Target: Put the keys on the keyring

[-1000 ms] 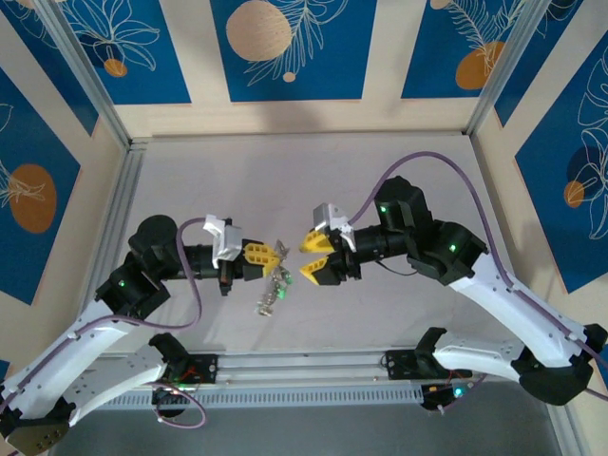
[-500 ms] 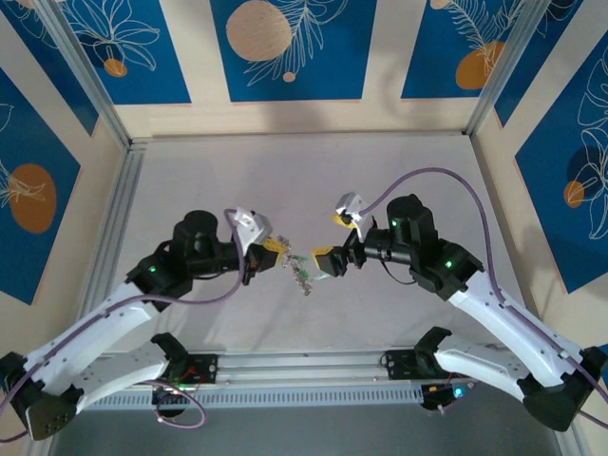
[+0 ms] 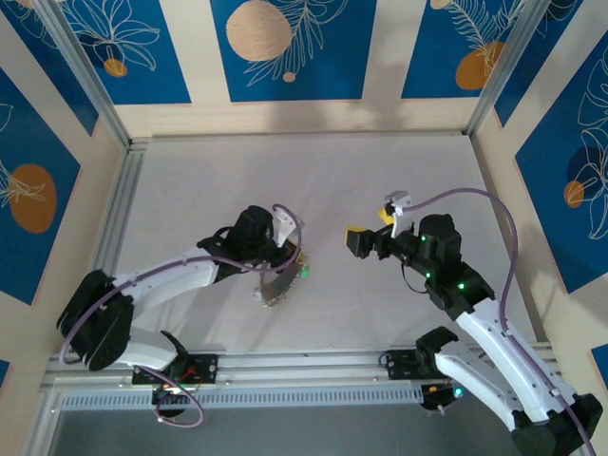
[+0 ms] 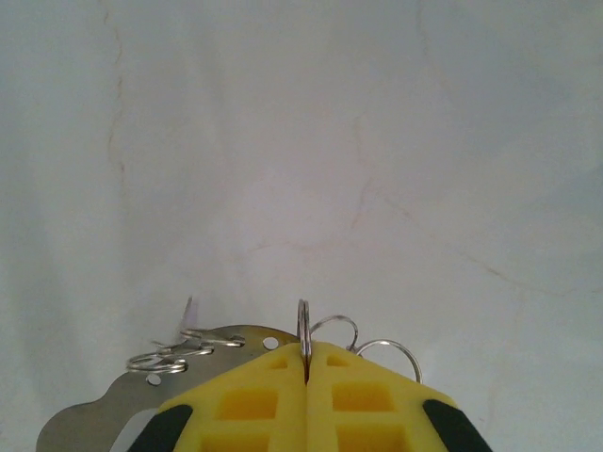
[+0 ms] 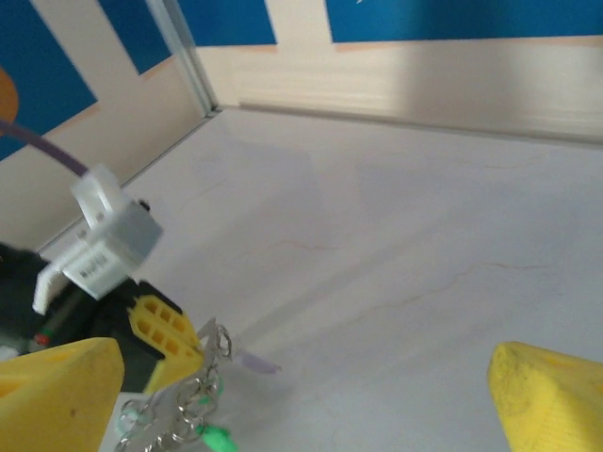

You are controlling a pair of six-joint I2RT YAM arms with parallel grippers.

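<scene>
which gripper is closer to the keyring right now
Left. The left gripper is shut on the keyring, pinching its wire between the fingers. The right gripper is open and stands apart, off to the keyring's right.

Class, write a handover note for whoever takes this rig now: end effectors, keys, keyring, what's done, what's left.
Left end effector: shut, pinching a thin wire ring, likely the keyring.
Right end effector: open, empty, apart from the keys.
Keys: clustered at the left end effector's tip, including one green-headed key.
Done: keyring gripped.
To do: whether every key is threaded cannot be told; check.
</scene>
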